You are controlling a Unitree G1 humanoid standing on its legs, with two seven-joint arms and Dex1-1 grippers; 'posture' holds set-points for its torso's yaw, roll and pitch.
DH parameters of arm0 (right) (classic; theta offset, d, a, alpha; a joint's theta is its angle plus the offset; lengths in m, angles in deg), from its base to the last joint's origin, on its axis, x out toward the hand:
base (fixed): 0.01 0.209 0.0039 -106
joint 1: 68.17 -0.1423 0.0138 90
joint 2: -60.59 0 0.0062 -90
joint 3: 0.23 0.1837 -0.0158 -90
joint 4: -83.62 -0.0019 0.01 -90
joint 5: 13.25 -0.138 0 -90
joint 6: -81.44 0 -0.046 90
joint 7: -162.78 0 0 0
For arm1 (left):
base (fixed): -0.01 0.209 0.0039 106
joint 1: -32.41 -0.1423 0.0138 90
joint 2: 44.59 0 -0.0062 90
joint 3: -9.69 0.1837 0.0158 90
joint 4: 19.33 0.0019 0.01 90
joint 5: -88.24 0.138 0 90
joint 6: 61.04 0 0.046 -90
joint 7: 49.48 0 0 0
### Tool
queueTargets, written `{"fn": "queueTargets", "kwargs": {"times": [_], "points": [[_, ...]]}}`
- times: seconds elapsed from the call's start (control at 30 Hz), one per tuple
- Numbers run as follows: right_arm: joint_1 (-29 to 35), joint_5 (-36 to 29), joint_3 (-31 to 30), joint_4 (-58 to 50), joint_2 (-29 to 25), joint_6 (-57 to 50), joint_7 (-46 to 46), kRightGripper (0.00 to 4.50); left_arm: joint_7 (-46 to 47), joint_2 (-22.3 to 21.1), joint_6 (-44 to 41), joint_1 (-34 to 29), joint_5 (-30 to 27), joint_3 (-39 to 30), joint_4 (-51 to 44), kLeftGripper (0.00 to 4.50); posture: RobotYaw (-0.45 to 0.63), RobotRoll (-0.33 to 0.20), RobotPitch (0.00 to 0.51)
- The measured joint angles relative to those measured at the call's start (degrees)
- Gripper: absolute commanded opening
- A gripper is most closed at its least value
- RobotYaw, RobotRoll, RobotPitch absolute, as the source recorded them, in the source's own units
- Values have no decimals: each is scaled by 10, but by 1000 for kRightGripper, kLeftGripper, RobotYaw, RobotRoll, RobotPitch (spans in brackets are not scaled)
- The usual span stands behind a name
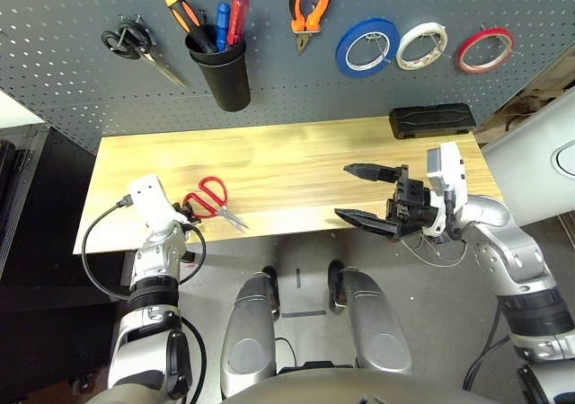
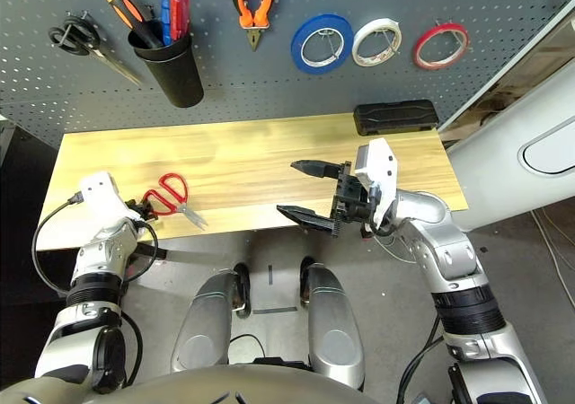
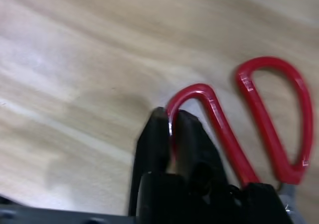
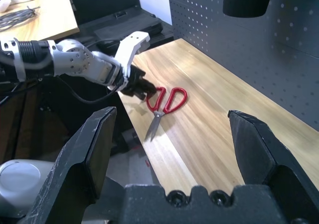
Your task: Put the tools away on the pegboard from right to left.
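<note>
Red-handled scissors (image 1: 209, 197) lie flat near the front left edge of the wooden table (image 1: 296, 157). My left gripper (image 1: 186, 212) is shut on the scissors; in the left wrist view its fingers (image 3: 192, 134) pinch one red handle loop (image 3: 199, 92). My right gripper (image 1: 343, 190) hovers open above the front right of the table, holding nothing. On the pegboard (image 1: 72, 18) hang the thin red tape ring (image 1: 485, 49) at far right and the orange-and-black pliers (image 1: 310, 9). The red-handled screwdriver (image 1: 237, 18) stands in a black cup (image 1: 225, 72).
Blue tape (image 1: 367, 47) and white tape (image 1: 421, 45) hang between the pliers and the red ring. Black-handled scissors (image 1: 135, 45) hang at the board's left. A black box (image 1: 432, 119) lies at the table's back right corner.
</note>
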Motion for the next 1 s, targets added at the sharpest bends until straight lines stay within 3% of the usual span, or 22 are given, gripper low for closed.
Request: {"fn": "queueTargets", "kwargs": {"times": [0.3, 0.5, 0.8, 1.0], "points": [[-48, -22, 27, 62, -23, 17, 54, 4500, 6, 1, -105, -37, -26, -8, -251, 18, -54, 0, 227], [-104, -39, 51, 109, -47, 33, 110, 4500, 0, -28, -169, -62, -37, -22, -389, 18, -9, 0, 186], [-153, -57, 68, 149, -55, 44, 157, 4500, -18, -76, -178, -79, -37, -48, -467, 18, 33, 0, 135], [-167, -63, 86, 176, -50, 61, 169, 4500, -43, -100, -139, -84, -37, -72, -475, 18, 38, 0, 109]]}}
